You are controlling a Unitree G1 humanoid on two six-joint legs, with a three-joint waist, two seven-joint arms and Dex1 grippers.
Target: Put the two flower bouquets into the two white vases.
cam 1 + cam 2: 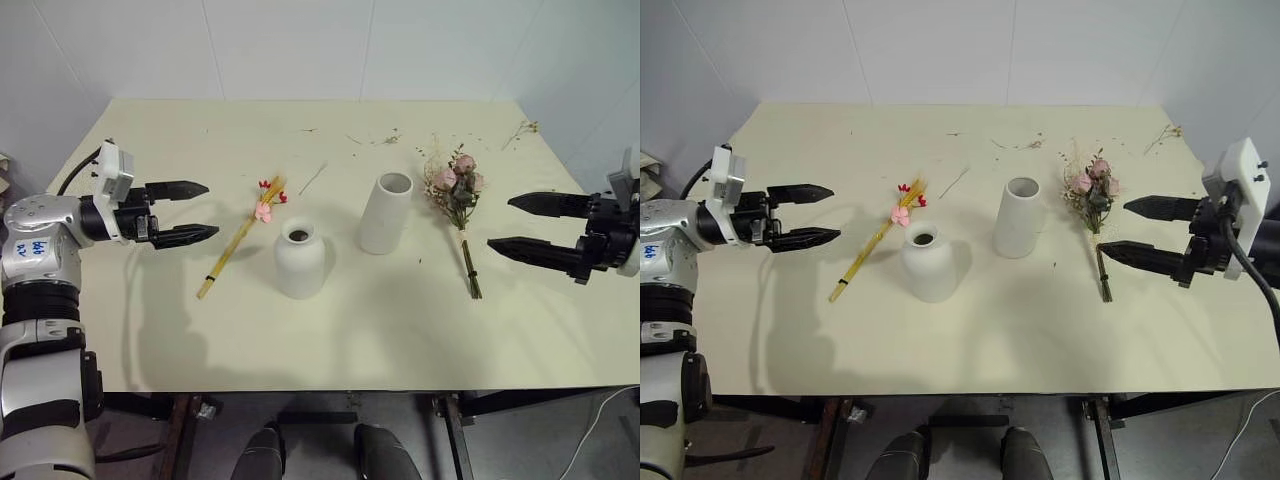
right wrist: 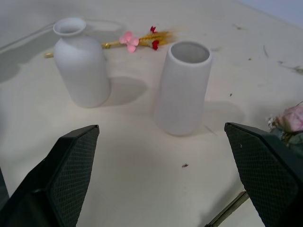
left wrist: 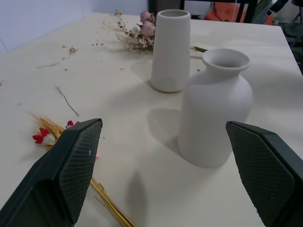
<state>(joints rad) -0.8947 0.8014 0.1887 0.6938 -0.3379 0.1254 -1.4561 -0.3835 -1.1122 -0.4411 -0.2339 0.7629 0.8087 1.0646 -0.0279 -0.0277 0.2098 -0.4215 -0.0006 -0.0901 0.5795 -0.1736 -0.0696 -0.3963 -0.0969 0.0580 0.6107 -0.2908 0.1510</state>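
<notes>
Left claw (image 1: pixel 200 211), right claw (image 1: pixel 515 223) agape, level, facing inward.

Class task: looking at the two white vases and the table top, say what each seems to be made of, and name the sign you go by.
Tall vase: probably unglazed ceramic; matte, faintly grainy white wall with no shine.
Rounded vase: likely the same matte ceramic; even chalky white, thick lip at the narrow neck.
Table top: cream, smooth and dull, perhaps laminate or painted board; no grain shows, so this stays open.
</notes>
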